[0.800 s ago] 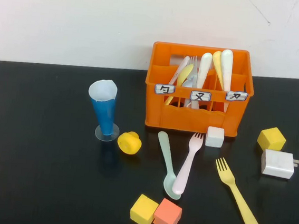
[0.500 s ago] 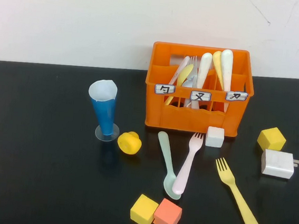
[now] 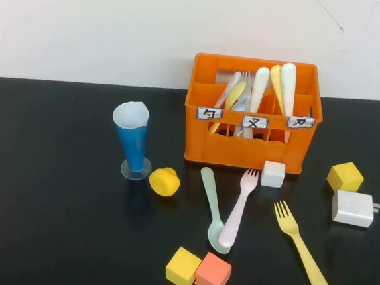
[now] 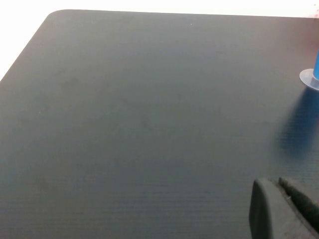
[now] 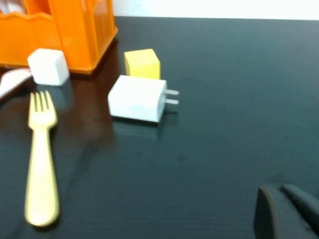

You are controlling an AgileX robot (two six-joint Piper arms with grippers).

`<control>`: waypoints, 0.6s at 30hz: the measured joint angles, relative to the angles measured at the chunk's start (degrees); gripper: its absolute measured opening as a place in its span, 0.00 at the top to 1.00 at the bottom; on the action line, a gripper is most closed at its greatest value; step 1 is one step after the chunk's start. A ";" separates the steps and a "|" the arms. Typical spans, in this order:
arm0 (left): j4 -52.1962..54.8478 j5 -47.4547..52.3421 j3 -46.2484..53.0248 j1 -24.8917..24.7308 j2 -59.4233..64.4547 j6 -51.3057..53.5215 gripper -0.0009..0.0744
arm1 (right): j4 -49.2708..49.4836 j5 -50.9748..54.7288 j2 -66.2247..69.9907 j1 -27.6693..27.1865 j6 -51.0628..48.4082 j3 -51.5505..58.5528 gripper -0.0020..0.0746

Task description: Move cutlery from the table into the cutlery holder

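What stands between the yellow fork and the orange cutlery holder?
A small white cube lies at the cutlery holder front, between it and the yellow fork. A lifted path over it looks free. The right gripper hovers near the fork; the left gripper hovers over bare table.

spoon (image 3: 212, 206), pink fork (image 3: 239, 208) crossed | yellow fork (image 3: 304, 252) apart | holder (image 3: 253, 115) upright
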 joint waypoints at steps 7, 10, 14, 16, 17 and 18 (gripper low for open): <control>0.00 0.00 0.00 0.00 0.00 0.00 0.99 | 32.03 -0.93 0.00 0.00 5.52 0.21 0.98; 0.00 0.00 0.00 0.00 0.00 0.00 0.99 | 44.58 -1.05 0.00 0.00 6.63 0.21 0.98; 0.00 0.00 0.00 0.00 0.00 0.00 0.99 | 47.27 -2.34 0.00 0.00 6.87 0.21 0.98; 0.00 0.00 0.00 0.00 0.00 0.00 0.99 | 46.55 -3.28 0.00 0.00 5.97 0.21 0.98; 0.00 0.00 0.00 0.00 0.00 0.00 0.99 | 46.01 -3.44 0.00 0.00 4.67 0.21 0.98; 0.00 0.00 0.00 0.00 0.00 0.00 0.99 | 45.61 -3.53 0.00 0.00 2.79 0.21 0.98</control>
